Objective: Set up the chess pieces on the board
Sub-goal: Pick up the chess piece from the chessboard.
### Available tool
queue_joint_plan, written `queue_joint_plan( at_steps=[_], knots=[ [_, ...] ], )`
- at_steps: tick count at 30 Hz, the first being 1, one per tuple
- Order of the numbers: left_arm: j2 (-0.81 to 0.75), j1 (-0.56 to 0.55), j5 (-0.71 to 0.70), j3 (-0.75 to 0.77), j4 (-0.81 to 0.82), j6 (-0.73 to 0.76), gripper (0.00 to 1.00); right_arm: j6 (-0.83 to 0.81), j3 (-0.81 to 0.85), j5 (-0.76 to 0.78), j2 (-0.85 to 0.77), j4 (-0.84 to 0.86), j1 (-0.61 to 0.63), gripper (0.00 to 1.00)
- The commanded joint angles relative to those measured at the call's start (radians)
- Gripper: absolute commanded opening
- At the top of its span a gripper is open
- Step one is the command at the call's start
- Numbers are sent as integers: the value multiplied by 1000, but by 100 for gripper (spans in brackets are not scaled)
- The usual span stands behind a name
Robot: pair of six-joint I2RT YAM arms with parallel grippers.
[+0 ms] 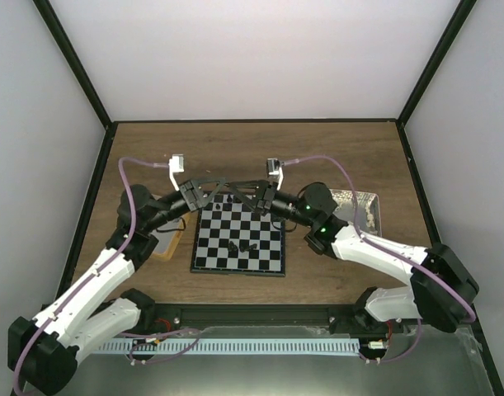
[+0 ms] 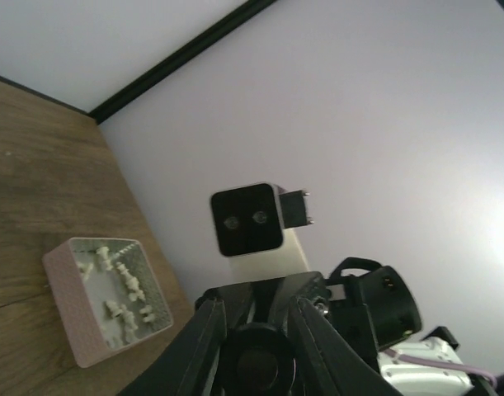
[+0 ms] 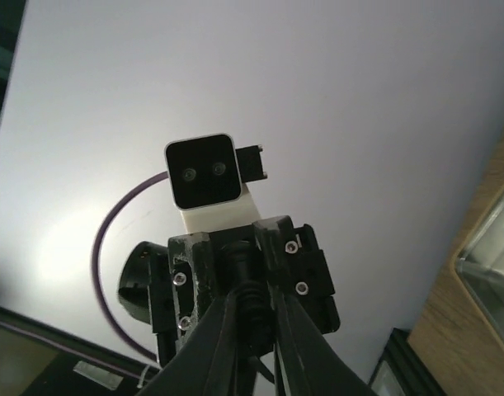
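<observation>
The board [image 1: 264, 262] lies flat at the table's middle. A few black chess pieces [image 1: 235, 247] stand on its near half, and several are at its far edge. My left gripper [image 1: 225, 191] and right gripper [image 1: 247, 195] meet tip to tip above the board's far edge. In the left wrist view my left gripper [image 2: 258, 330] is opening around a black piece [image 2: 256, 363], round end toward the camera. In the right wrist view my right gripper [image 3: 256, 309] is shut on the same ridged piece [image 3: 253, 289], and the left fingers [image 3: 305, 272] are letting go of its far end.
A pinkish tray [image 2: 62, 305] holding several white pieces sits right of the board, also in the top view [image 1: 374, 216]. A yellow-rimmed tray [image 1: 171, 244] sits left of the board under my left arm. Black frame posts and pale walls enclose the table.
</observation>
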Motion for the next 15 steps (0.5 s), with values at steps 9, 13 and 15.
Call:
queue_joint_plan(
  at_steps=[9,13,15],
  knots=[
    [-43,0,-490,129,-644,302,71,-458,199,228,-93,-624,-9,5],
    [-82,1,-784,208,-809,438,77,-693,279,359,-86,-917,-9,5],
    [-92,1,-844,248,-830,508,79,-799,339,414,-52,-1063,-9,5]
  ],
)
